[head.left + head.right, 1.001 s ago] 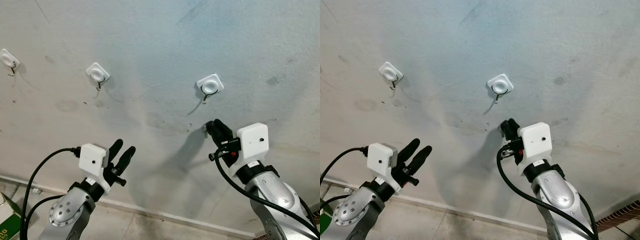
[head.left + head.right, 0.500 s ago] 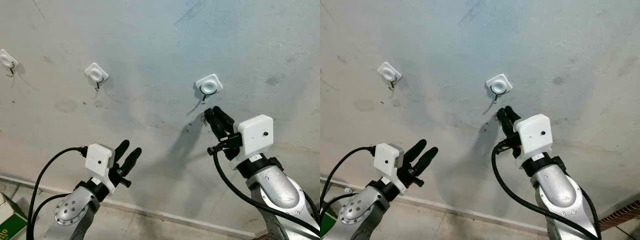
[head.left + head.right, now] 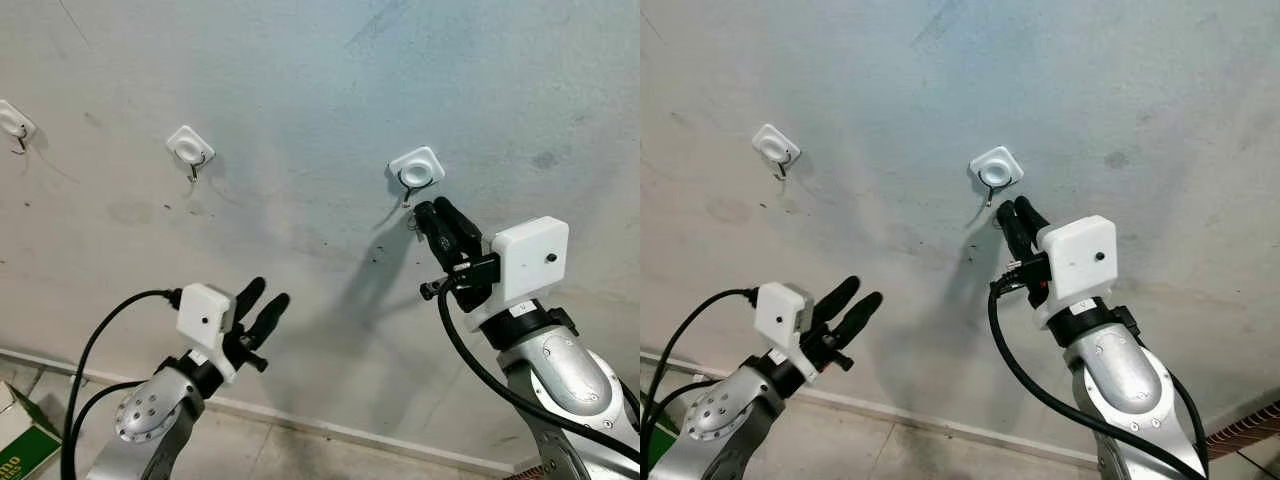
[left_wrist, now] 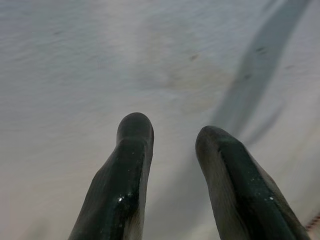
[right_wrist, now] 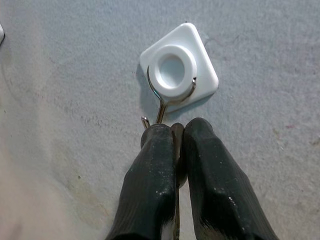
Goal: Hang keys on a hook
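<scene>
A white square wall hook (image 3: 418,168) with a bent wire prong (image 5: 161,106) is fixed to the grey wall. My right gripper (image 3: 432,212) is raised just below it, its tips almost at the prong's lower end. In the right wrist view its fingers (image 5: 155,165) are shut on a thin metal piece of the keys (image 5: 176,165); the rest of the keys is hidden between them. A small wire loop (image 5: 145,121) sticks out beside the fingertip. My left gripper (image 3: 264,294) is held low to the left, open and empty, pointing at bare wall (image 4: 170,75).
Two more white hooks (image 3: 190,146) (image 3: 14,120) sit further left on the wall. A baseboard (image 3: 330,432) runs along the wall's foot. A green and white box (image 3: 14,432) lies on the floor at the lower left. Black cables trail from both wrists.
My right gripper has risen from well below the hook to just under its prong, still shut. The left arm has drifted slightly right and stays open.
</scene>
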`<state>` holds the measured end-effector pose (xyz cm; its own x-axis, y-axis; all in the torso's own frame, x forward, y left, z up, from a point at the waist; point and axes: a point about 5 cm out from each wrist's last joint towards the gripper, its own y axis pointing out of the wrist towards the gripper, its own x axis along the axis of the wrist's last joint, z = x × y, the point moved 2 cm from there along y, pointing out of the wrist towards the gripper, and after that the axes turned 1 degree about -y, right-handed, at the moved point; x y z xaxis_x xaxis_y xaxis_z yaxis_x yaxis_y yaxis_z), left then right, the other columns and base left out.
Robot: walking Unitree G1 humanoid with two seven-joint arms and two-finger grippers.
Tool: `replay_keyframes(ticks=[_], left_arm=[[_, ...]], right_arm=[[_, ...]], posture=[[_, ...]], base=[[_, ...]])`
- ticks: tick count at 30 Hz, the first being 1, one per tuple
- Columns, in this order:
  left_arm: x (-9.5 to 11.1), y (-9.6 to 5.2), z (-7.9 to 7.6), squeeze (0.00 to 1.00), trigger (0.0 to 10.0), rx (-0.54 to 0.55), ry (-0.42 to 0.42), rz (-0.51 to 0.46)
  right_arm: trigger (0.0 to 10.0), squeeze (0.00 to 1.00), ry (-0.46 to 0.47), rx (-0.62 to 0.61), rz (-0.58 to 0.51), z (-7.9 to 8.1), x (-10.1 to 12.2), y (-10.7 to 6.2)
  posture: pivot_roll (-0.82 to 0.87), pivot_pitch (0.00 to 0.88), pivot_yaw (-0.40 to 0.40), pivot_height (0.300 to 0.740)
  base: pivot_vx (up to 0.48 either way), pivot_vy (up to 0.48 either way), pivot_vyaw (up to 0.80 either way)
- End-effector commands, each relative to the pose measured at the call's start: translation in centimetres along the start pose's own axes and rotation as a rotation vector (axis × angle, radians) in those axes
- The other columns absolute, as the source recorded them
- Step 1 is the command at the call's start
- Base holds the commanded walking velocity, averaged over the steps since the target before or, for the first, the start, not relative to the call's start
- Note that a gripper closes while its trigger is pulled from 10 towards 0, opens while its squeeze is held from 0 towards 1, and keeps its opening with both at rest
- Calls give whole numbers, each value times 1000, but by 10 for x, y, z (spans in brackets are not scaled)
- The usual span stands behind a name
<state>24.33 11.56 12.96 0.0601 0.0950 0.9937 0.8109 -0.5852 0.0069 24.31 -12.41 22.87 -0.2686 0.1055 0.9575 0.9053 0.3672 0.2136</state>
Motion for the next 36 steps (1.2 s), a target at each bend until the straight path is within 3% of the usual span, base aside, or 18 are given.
replay_keyframes(ticks=[1, 14, 32, 33, 36], left_arm=[[2, 3, -5, 0, 10000, -52, -20, 7], [15, 11, -26, 0, 10000, -231, -55, -13], [14, 17, -26, 0, 10000, -257, -71, -9], [14, 18, -26, 0, 10000, -261, -68, -8], [14, 19, -25, 0, 10000, -262, -68, -8]], right_arm=[[10000, 0, -3, 18, -32, 2, 9, -1], [10000, 0, 54, 121, 24, 8, 4, -5], [10000, 0, 182, 239, -45, 16, 29, 0], [10000, 0, 244, 312, -10, 23, 25, -3], [10000, 0, 244, 341, -3, 26, 24, -6]], posture=[[-76, 74, 28, 740], [-105, 71, 20, 740], [-134, 65, 33, 740], [-136, 63, 35, 740], [-136, 63, 35, 740]], base=[[0, 0, 0], [0, 0, 0], [0, 0, 0], [0, 0, 0], [0, 0, 0]])
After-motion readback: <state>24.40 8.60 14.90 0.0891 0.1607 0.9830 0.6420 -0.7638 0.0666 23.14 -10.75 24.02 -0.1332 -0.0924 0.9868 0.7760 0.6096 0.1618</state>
